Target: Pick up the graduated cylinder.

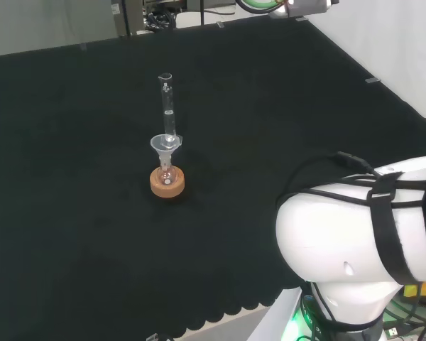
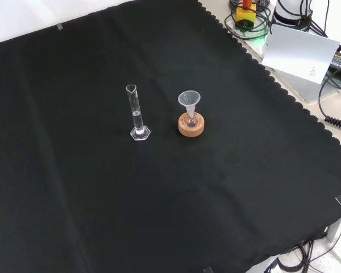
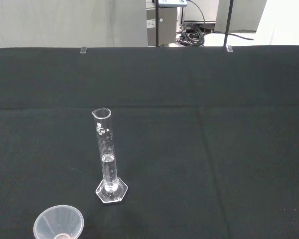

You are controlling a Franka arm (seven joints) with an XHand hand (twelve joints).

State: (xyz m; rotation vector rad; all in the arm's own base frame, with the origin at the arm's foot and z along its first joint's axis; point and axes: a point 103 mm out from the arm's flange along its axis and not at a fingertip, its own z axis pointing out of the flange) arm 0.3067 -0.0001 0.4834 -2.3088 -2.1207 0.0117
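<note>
The cylinder (image 2: pixel 136 114) stood upright near the middle of the worktop (image 2: pixel 74 199), well clear of every edge, on its own hexagonal foot (image 3: pixel 111 190). A little clear liquid sat in its lower part, as the wrist view showed. Just beside it, apart and not touching, a funnel (image 2: pixel 188 99) sat in a small flask (image 2: pixel 191 120) on a cork ring (image 2: pixel 191 127). In the head view the funnel stood in front of the cylinder and overlapped it; in the front view the two stood side by side with a gap between them.

I cannot tell how your robot hand was set: no picture showed its fingers, and only the arm's white link (image 1: pixel 355 241) appeared at the right of the head view, so the reach had not begun.

To do this step well, you needed to approach from the side away from the funnel, since a sweep across that gap would likely knock it over. You would have done best to close around the tube at mid-height, above the liquid line, keeping the tube vertical. A tall, narrow cylinder on a small foot probably tips easily, so any contact before closing should have been square, and the lift straight up.
</note>
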